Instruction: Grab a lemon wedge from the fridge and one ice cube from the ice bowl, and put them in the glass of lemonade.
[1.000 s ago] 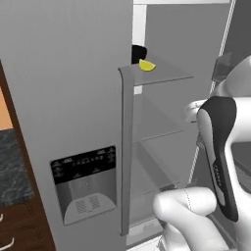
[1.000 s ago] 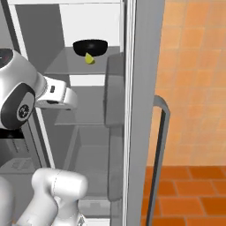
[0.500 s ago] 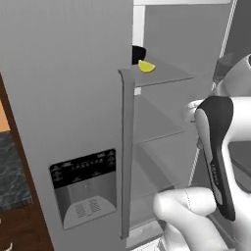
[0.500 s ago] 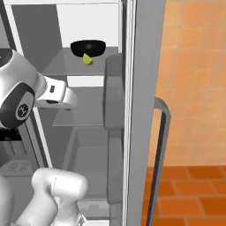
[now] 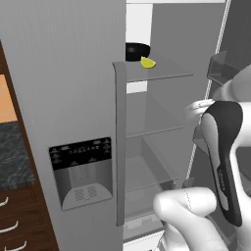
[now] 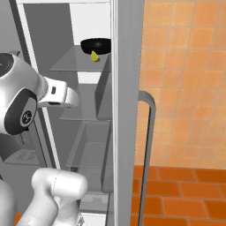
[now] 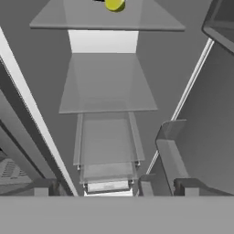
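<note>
Left base view: we find the fridge (image 5: 63, 98) with its right door swung open and its left door, bearing the black dispenser panel (image 5: 82, 171), closed. The lemon wedge (image 5: 148, 62) lies on the top glass shelf (image 5: 162, 73), just beside a small black bowl (image 5: 136, 51).

Right base view: we see the lemon wedge (image 6: 95, 56) on the same shelf, in front of the black bowl (image 6: 96, 44). The white arm (image 6: 26, 101) reaches toward the open compartment, below that shelf.

Hand view: we look down into the fridge interior; the lemon wedge (image 7: 114, 4) sits at the top edge. The fingers are spread wide apart, so we judge the claw released and holding nothing
</note>
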Available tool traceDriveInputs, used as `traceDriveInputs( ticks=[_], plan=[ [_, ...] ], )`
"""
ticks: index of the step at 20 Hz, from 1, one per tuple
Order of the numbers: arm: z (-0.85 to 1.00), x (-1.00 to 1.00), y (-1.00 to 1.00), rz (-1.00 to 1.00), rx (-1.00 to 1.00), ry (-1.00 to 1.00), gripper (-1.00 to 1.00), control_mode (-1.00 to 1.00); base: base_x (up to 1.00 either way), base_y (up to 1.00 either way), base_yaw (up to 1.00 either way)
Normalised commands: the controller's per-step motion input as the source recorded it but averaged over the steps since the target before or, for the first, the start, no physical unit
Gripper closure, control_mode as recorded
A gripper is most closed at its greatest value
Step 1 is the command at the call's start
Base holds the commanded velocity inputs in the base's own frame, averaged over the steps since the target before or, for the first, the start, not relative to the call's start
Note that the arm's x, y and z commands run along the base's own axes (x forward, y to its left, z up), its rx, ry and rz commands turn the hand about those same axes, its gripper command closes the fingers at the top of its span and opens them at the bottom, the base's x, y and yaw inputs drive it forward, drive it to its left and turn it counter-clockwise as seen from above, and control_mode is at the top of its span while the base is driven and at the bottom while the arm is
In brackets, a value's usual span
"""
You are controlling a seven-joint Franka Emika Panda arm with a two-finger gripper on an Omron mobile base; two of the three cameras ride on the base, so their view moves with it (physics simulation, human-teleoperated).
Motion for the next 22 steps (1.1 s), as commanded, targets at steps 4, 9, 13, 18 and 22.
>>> traceDriveInputs(
  ticks=[4,9,13,18,22],
  plan=[
    [0.48,-0.05,0.1,0.03,0.01,-0.26,-1.0,-1.0,0.0,0.0,0.0],
    [0.92,0.16,0.33,0.01,0.06,-0.33,-1.0,-1.0,0.0,0.0,0.0],
    [0.37,0.82,0.01,0.0,0.06,0.0,-1.0,-1.0,0.0,0.0,0.0],
    [-0.04,1.0,-0.01,-0.05,0.0,0.14,-1.0,-1.0,0.0,0.0,0.0],
    [-0.27,0.81,-0.06,0.01,0.0,0.19,-1.0,-1.0,0.0,0.0,0.0]
  ],
)
